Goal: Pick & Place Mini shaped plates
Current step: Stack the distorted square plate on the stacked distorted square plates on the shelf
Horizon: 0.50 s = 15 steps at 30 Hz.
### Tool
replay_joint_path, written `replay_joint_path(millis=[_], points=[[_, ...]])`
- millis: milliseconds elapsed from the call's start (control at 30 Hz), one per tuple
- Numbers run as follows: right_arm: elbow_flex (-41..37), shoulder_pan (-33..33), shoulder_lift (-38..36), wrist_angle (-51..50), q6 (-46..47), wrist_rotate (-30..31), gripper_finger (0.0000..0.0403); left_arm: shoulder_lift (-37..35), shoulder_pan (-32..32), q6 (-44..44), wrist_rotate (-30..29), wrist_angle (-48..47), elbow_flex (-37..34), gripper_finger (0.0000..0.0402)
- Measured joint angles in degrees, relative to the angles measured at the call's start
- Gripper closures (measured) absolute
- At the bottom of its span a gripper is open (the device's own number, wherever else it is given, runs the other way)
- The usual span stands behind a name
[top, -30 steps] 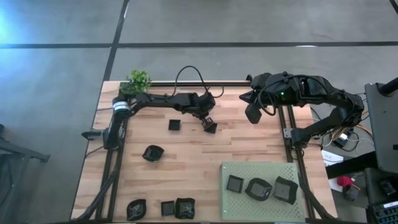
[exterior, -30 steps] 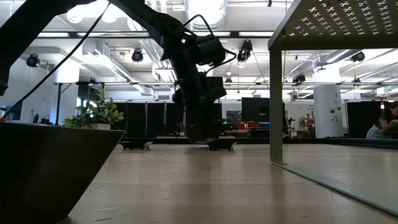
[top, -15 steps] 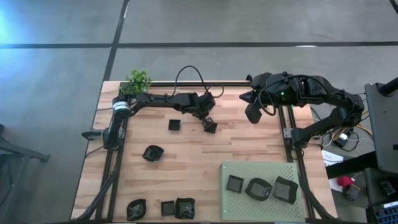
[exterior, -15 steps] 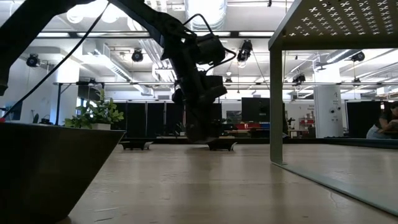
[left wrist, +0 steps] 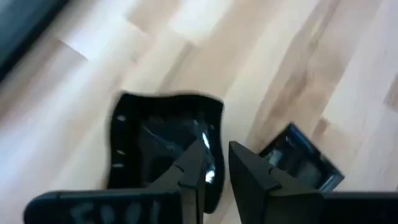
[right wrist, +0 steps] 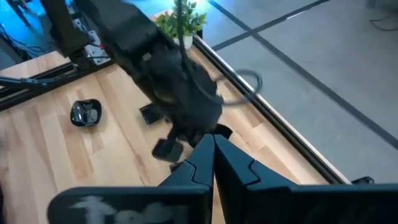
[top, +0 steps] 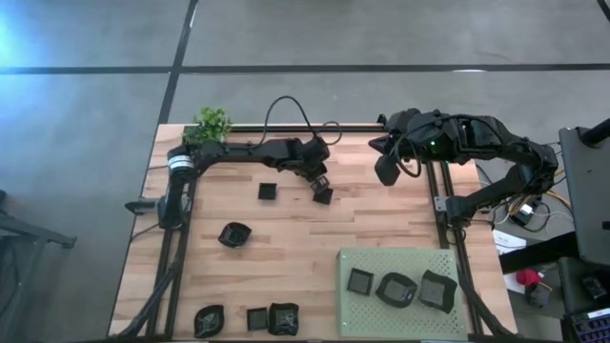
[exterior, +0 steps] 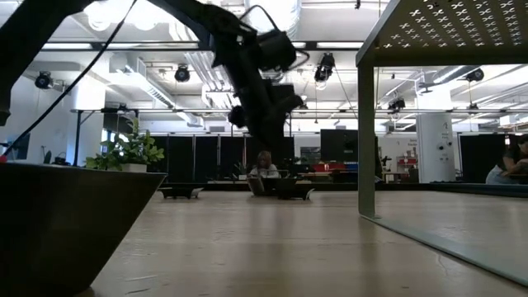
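Grey floor (top: 381, 38) around table; ceiling lights (exterior: 276, 12) overhead.

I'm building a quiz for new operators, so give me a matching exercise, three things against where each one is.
Things:
1. left gripper
2. right gripper
3. green stand

Places:
A. holds three mini plates
B. above a black plate at the table's far middle
C. idle, near the far right edge

Pairs: 1-B, 2-C, 3-A
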Motion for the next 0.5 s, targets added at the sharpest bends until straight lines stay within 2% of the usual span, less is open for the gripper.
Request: replay_joint_path(millis=[267,500], points=[[-3.3,-4.0,0.7,0.4,0.1,-0.8,0.0394,-10.4,-0.5,0.4,-8.6,-3.1,-0.1,0.0337],[-10.7,-9.2,3.2,8.8,-4.0,-13.6,0.0394,-20.6,-2.0,0.4,-12.0,-4.2,-1.1,0.0337]])
